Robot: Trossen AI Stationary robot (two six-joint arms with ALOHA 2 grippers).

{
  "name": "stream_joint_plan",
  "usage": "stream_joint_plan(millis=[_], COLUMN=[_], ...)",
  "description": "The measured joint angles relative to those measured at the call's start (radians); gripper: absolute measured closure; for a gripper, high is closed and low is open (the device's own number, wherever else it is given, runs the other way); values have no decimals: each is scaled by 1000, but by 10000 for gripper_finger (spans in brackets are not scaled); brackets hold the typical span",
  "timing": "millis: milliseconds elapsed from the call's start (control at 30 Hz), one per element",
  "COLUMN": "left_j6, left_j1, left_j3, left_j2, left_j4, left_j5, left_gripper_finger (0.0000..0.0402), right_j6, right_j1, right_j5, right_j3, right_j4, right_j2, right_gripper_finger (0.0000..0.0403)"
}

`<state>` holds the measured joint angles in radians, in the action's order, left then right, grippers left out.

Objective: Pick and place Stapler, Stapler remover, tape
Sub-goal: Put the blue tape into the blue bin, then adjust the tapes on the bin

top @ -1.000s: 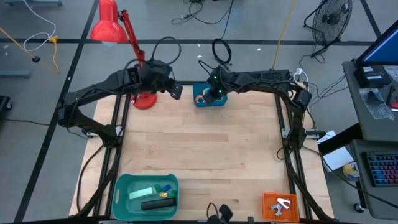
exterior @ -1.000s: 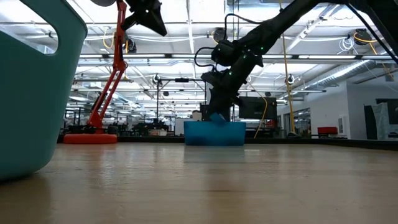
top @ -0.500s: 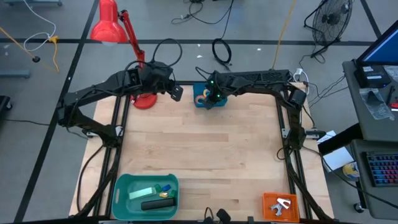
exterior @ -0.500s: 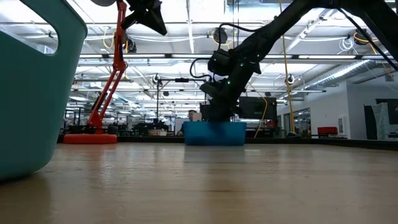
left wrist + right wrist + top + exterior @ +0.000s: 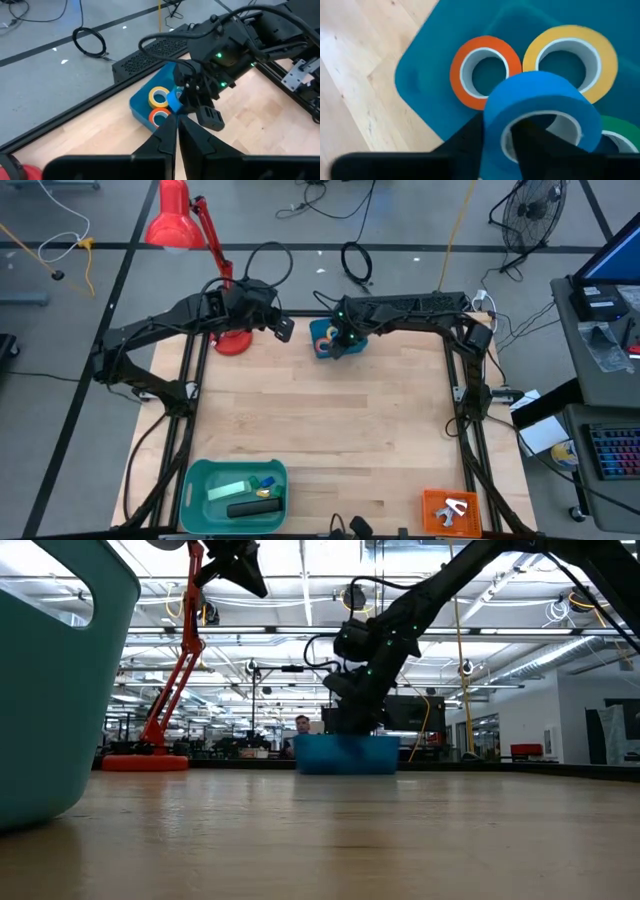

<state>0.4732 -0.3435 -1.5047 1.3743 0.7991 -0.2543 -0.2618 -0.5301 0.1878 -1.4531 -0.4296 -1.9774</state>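
Right gripper (image 5: 497, 131) clamps the blue tape roll (image 5: 540, 107) — inside the blue bin (image 5: 322, 332). Orange roll (image 5: 482, 70) and yellow roll (image 5: 570, 56) lie inside. Left gripper (image 5: 175, 131) closed on nothing — near the red lamp (image 5: 190, 230).

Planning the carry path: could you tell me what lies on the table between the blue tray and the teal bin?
Only bare wood; the high view shows nothing between the blue tray and the teal bin.

The right gripper (image 5: 496, 134) has its two dark fingers (image 5: 465, 137) closed across the wall of the blue tape roll (image 5: 542, 107), one finger outside the ring and one inside. The roll is inside the blue bin (image 5: 427, 70). The orange roll (image 5: 485, 71), yellow roll (image 5: 570, 55) and green roll (image 5: 615, 131) lie in the bin.
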Motion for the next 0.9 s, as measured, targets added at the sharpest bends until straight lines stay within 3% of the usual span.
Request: stream_joint_plan(millis=[167,333,700,900], left_j6=[0,0,2,3], left_j1=[3,3,4,14], left_j3=[0,0,0,41], left_j2=[0,0,0,15], left_j4=[0,0,-1,-45], left_j5=[-16,-17,-18,0], left_gripper_finger=[396,391,378,378], right_j6=[6,6,38,47], right_j1=[-1,0,-14,-14], right_j5=[0,1,-5,-82], right_j3=[1,-11,-155,-189], right_j4=[-13,-33,-81,-98], right_j2=[0,0,0,0], right_gripper_finger=[252,214,236,275])
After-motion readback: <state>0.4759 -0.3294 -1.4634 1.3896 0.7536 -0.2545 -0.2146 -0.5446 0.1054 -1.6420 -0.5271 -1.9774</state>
